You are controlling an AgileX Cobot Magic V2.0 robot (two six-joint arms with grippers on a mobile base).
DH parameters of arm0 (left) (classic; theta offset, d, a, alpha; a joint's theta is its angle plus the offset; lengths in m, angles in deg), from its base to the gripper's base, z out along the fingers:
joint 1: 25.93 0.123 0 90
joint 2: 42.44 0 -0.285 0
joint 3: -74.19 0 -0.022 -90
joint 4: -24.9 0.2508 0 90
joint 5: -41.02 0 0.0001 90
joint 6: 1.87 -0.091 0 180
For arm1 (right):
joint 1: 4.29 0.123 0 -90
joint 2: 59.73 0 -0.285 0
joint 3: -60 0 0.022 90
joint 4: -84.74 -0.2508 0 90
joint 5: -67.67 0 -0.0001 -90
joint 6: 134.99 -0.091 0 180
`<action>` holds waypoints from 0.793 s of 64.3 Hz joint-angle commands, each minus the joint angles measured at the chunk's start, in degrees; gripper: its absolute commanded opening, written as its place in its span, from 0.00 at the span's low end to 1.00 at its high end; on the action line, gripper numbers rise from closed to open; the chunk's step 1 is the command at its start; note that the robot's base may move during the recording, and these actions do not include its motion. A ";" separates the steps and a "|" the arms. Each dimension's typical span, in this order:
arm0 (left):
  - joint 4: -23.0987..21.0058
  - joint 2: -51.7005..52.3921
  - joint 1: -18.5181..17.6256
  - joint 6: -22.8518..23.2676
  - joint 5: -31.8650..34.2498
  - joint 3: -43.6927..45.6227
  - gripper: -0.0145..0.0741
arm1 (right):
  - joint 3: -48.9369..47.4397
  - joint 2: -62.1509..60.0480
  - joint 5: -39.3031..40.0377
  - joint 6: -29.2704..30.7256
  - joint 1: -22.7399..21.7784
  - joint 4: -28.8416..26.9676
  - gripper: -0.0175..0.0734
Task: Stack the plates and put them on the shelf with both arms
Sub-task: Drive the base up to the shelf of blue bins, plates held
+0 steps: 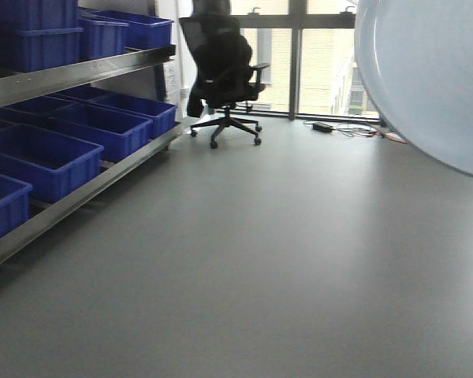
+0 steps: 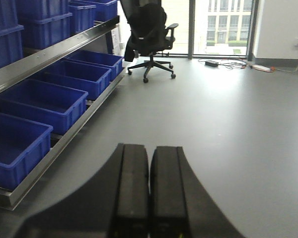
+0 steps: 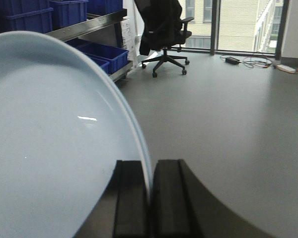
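A large pale blue-white plate (image 3: 49, 139) fills the left of the right wrist view, held on edge high above the floor. My right gripper (image 3: 150, 163) is shut on its rim, one finger on each face. The same plate (image 1: 433, 79) bulges into the upper right corner of the front view; I cannot tell whether a second plate lies against it. My left gripper (image 2: 149, 148) is shut with its pads pressed together and holds nothing. The steel shelf (image 1: 79, 75) runs along the left, its front rail (image 2: 54, 54) also showing in the left wrist view.
Several blue bins (image 1: 39, 153) sit on the shelf levels (image 3: 89, 27). A black office chair (image 1: 225, 75) stands by the far windows. Cables and a power brick (image 1: 325, 126) lie on the grey floor (image 1: 260, 260) near the glass.
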 commanded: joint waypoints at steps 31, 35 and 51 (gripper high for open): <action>-0.39 -0.17 0.22 0.15 4.74 1.63 0.26 | -1.86 0.29 5.46 0.15 0.02 -0.60 0.25; -0.39 -0.17 0.22 0.15 4.74 1.63 0.26 | -1.86 0.29 5.46 0.15 0.02 -0.60 0.25; -0.39 -0.17 0.22 0.15 4.74 1.63 0.26 | -1.86 0.29 5.46 0.15 0.02 -0.60 0.25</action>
